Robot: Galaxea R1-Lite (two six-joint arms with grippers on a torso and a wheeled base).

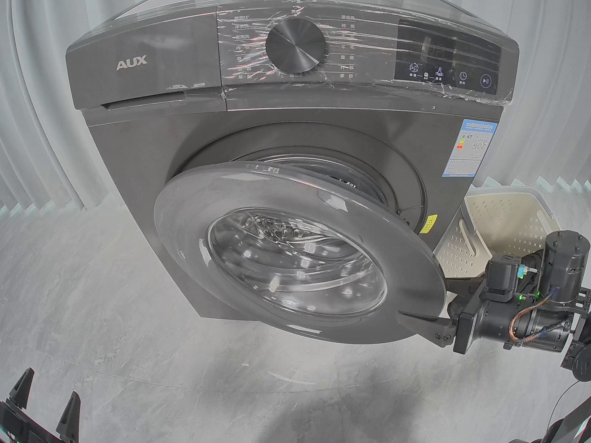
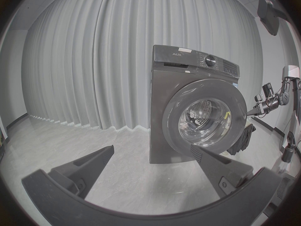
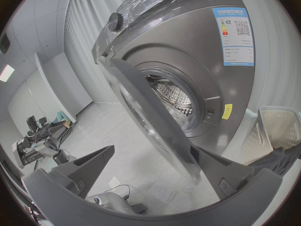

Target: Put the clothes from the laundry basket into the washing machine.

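Note:
The grey washing machine stands ahead with its round door swung partly open, and the steel drum shows behind it. A white laundry basket sits on the floor to the machine's right. Dark clothes hang over the basket's side. My right gripper is open at the door's free edge, and the rim lies between its fingers close to one fingertip. My left gripper is open and holds nothing, low at the front left, far from the machine.
Pale marble-look floor spreads wide to the machine's left and front. White pleated curtains line the wall behind. The basket stands a little apart from the machine's right side.

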